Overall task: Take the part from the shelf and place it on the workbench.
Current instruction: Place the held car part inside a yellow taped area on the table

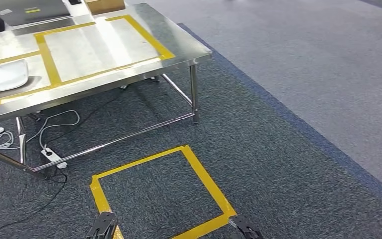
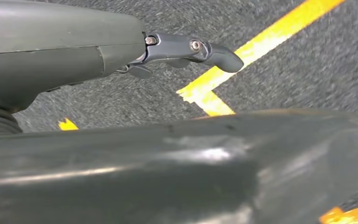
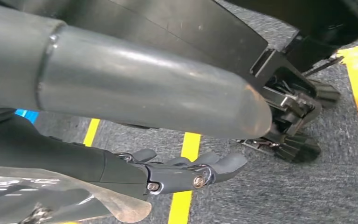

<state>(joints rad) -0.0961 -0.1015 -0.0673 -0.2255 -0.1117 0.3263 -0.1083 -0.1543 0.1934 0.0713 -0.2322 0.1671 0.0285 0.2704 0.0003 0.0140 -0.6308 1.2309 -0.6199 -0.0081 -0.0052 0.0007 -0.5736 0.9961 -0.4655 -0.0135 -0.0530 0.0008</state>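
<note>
A pale, curved sheet-metal part (image 1: pixel 0 75) lies on the steel workbench (image 1: pixel 104 45), at its left end inside yellow tape lines. Both arms hang low beside my body, far from the bench. My left hand (image 2: pixel 121 51) hangs over the carpet with one dark finger (image 2: pixel 214 53) stretched out and nothing in it. My right hand (image 3: pixel 135 172) also hangs over the carpet, its thick thumb (image 3: pixel 144 93) apart from the straight fingers (image 3: pixel 214 165), with floor showing between them. A pale shiny sheet edge (image 3: pixel 74 196) lies against the outer side of that hand; I cannot tell what it is.
A yellow tape square (image 1: pixel 206 181) marks the dark carpet in front of me. Cables and a power strip (image 1: pixel 49 154) lie under the bench between its steel legs. A cardboard box (image 1: pixel 104 5) stands at the bench's back. Lighter grey floor (image 1: pixel 328 59) spreads to the right.
</note>
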